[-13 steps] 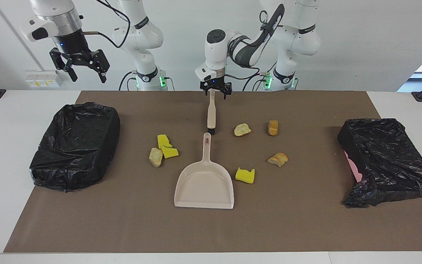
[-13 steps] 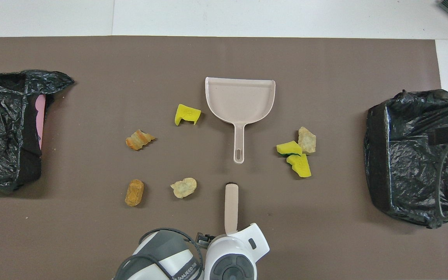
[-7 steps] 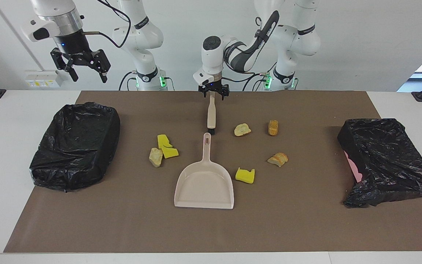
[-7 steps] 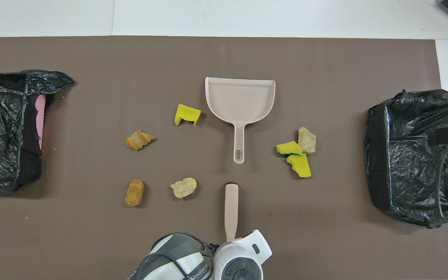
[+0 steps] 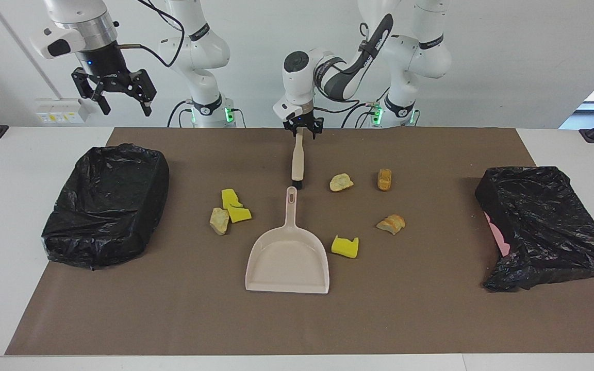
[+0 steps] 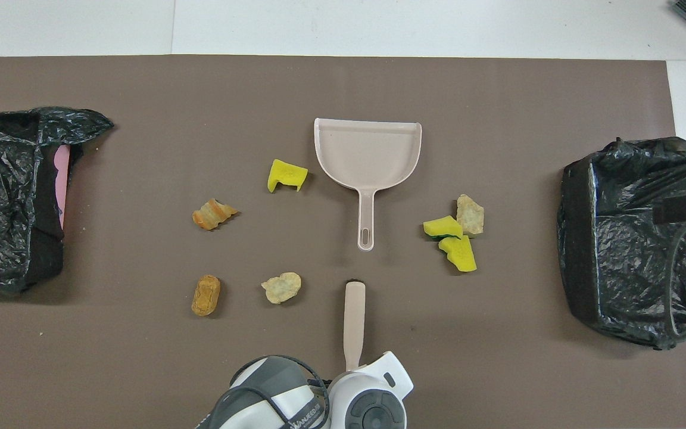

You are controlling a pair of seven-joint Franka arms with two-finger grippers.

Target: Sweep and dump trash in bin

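A beige brush (image 5: pixel 297 159) lies on the brown mat, bristles toward the beige dustpan (image 5: pixel 287 257). My left gripper (image 5: pixel 302 132) is down at the end of the brush handle nearest the robots, closing on it. In the overhead view the left wrist covers that end of the brush (image 6: pixel 354 322). Trash lies around the dustpan (image 6: pixel 368 149): yellow sponge chunks (image 5: pixel 235 206) (image 5: pixel 345 246) and brown lumps (image 5: pixel 219 220) (image 5: pixel 341 182) (image 5: pixel 384 179) (image 5: pixel 391 223). My right gripper (image 5: pixel 125 109) hangs open and high over its end of the table.
Two bins lined with black bags stand at the mat's ends: one (image 5: pixel 106 203) at the right arm's end, one (image 5: pixel 544 226) at the left arm's end, showing a pink side. White table borders the mat.
The left gripper's fingers have begun to close around the brush handle's end. The brush and trash lie where they were, and the right arm has barely shifted.
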